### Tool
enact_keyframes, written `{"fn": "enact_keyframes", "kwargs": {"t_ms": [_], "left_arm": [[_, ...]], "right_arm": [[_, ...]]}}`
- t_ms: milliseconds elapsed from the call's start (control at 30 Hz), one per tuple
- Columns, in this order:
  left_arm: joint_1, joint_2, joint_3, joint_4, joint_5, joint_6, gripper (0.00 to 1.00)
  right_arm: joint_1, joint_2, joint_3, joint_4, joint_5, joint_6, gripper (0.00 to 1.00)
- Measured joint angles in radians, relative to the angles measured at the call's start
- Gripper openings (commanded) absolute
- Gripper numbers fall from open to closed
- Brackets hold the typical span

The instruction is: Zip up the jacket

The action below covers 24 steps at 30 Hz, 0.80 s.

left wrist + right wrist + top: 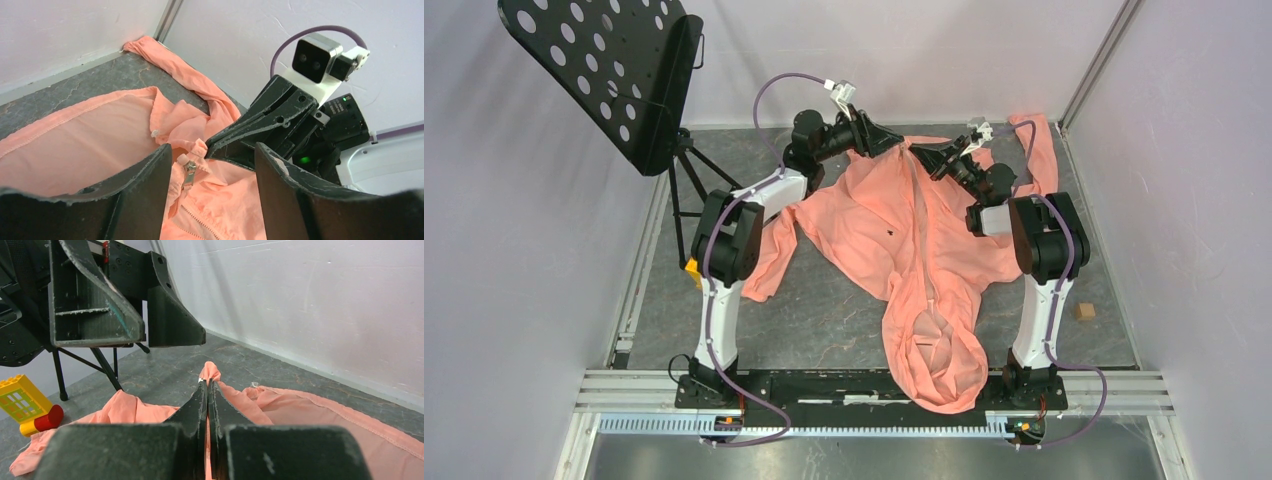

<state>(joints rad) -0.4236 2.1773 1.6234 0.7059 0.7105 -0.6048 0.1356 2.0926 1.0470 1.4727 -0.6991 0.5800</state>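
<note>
One salmon-pink jacket, spread out with its front edge held up; right gripper clenched on its front edge beside the zipper pull; left gripper released, jaws apart, holding nothing.

The jacket is salmon-pink with a paler zipper strip and one small dark mark, against a dark grey table veined with lighter streaks. At the upper left of the top view, the music stand is black, patterned with round holes, and the cables are purple. At the lower left of the right wrist view are a yellow toy block with a green grid and a red cylinder.
</note>
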Motion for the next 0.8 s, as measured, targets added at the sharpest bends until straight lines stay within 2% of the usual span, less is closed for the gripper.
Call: {"fn": "enact_keyframes", "kwargs": {"t_ms": [200,333,433,567,667,700,800], "left_arm": [[0.006,0.042,0.089,-0.028,0.023,-0.027,0.72],[0.008,0.085,0.201,-0.075,0.091,-0.027,0.65],[0.008,0.103,0.238,-0.099,0.122,-0.027,0.65],[0.008,0.126,0.267,-0.150,0.155,-0.027,0.73],[0.008,0.151,0.283,-0.171,0.175,-0.027,0.74],[0.008,0.155,0.283,-0.175,0.182,-0.028,0.72],[0.008,0.179,0.289,-0.185,0.191,-0.039,0.54]], "right_arm": [[0.000,0.001,0.000,0.000,0.000,0.000,0.00],[0.000,0.001,0.001,0.000,0.000,0.001,0.00],[0.000,0.001,0.002,0.000,0.000,0.002,0.00],[0.000,0.001,0.003,0.000,0.000,0.003,0.01],[0.000,0.001,0.004,0.000,0.000,0.003,0.00],[0.000,0.001,0.004,0.000,0.000,0.003,0.00],[0.000,0.001,0.005,0.000,0.000,0.003,0.00]]}}
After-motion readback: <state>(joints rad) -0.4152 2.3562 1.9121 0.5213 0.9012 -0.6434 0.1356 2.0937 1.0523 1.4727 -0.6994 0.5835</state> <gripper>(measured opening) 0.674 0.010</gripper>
